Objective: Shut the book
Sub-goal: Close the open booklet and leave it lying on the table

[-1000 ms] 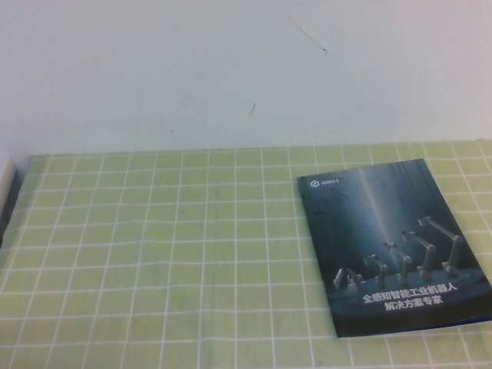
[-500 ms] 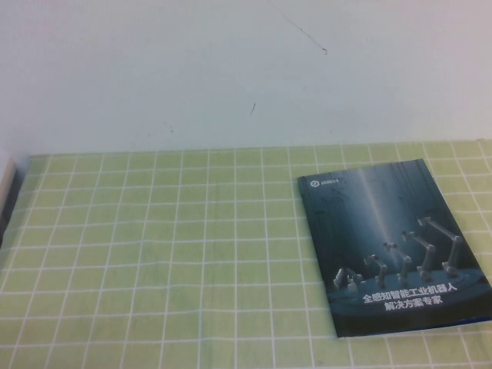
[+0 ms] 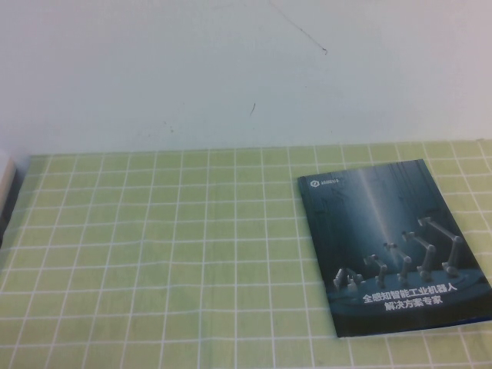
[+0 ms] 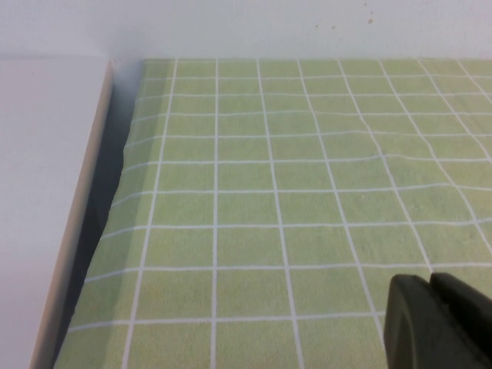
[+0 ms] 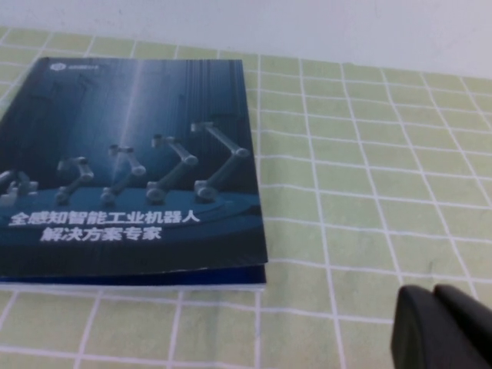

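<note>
So honestly, nothing has moved over the last second: the high view looks identical to the frames just before, with the book [image 3: 392, 247] in the same spot and no arm coming into that view. The book lies flat on the green checked cloth [image 3: 154, 254] covering the worktop, over on the robot's right side, a little way in front of the white wall [image 3: 231, 69]. Its dark blue cover faces up, with the row of robot arms and the Chinese title on it. In the right wrist view the cover sits flush on the pages, and only a thin bright blue edge peeks out along the near side, so to me it reads as already closed. The right gripper [image 5: 435, 296] hovers just beside that near corner and isn't touching the book; its jaws are pressed together with nothing in them. The left gripper [image 4: 432, 286] is well away over bare cloth near a white board [image 4: 46, 192] at the cloth's left edge, and its jaws are likewise together and empty. My take: with no motion and the cover down, the job looks done and both arms are parked. If anything is left, it's maybe pressing the cover flat, but I don't see any lift that would need it.
</note>
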Controlling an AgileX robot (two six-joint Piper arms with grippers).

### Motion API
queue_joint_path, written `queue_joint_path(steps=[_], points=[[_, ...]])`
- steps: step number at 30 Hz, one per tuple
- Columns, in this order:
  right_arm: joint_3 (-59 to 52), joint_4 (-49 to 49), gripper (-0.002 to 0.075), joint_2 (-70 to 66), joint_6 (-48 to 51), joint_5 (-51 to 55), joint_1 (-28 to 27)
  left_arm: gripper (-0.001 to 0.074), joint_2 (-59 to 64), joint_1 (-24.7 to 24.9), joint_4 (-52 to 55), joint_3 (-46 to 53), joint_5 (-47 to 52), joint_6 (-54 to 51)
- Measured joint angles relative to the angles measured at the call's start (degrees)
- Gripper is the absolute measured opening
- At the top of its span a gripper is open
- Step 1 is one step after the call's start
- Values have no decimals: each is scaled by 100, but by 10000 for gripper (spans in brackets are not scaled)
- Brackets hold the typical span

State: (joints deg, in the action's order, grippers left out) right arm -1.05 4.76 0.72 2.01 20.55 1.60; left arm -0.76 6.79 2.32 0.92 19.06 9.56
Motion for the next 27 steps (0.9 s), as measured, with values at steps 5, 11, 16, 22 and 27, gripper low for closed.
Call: queue_joint_path(steps=[5,11,16,22,27], points=[[0,-388,-3,0,197,-7,0,-2,0,0,0,0,0,0],[0,-412,-3,0,23,-7,-69,-2,0,0,0,0,0,0],[0,-412,-3,0,-348,-7,-78,-2,0,0,0,0,0,0],[0,-412,-3,0,-421,-7,-78,-2,0,0,0,0,0,0],[0,-412,-3,0,-421,86,-78,-1,0,0,0,0,0,0]])
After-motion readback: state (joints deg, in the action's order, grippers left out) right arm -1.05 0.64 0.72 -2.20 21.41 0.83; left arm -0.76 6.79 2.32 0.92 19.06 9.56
